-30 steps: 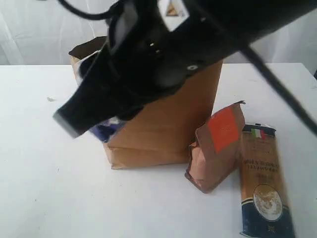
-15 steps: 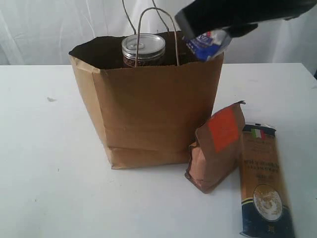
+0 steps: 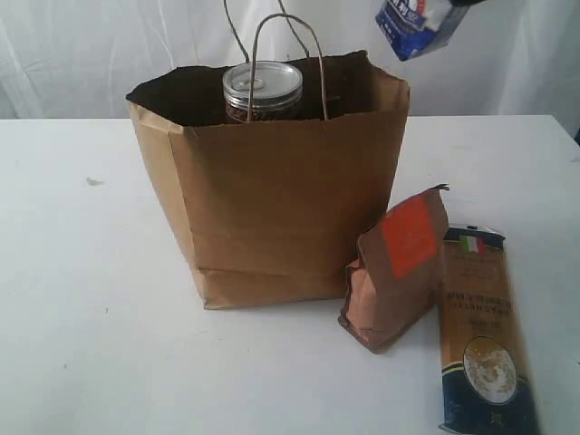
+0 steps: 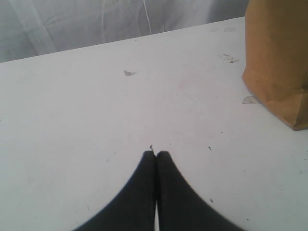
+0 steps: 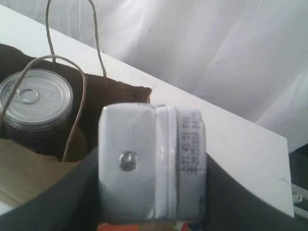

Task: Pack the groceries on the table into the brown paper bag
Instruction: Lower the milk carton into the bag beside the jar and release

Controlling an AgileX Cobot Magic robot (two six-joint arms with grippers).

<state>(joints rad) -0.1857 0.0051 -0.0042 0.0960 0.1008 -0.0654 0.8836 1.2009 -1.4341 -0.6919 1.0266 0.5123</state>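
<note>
The small white-blue carton is seen in the air, above and just beyond the right-hand upper corner of the brown paper bag. Its top is cut off by the edge of the exterior view, and almost nothing is shown there of the arm that carries it. In the right wrist view the carton is seen clamped between the dark jaws of the right gripper, one jaw against each side. Only its silvery end face and a line of printed code can be made out, and the code is too blurred to be read in full.

The bag stands upright and open on the white surface. The dark pull-tab can is seen inside it, with only the lid and a strip of its wall above the rim. Whatever lies lower is hidden by the bag's front wall and the dark interior. The two cord handles rise over the can.

The brown-orange pouch stands close against the bag's lower right corner; contact cannot be judged. The long spaghetti pack lies flat just beside it, partly overlapped by the pouch.

The left gripper is seen with its jaws pressed together on nothing, above bare surface, with only a corner of the bag in its view.
</note>
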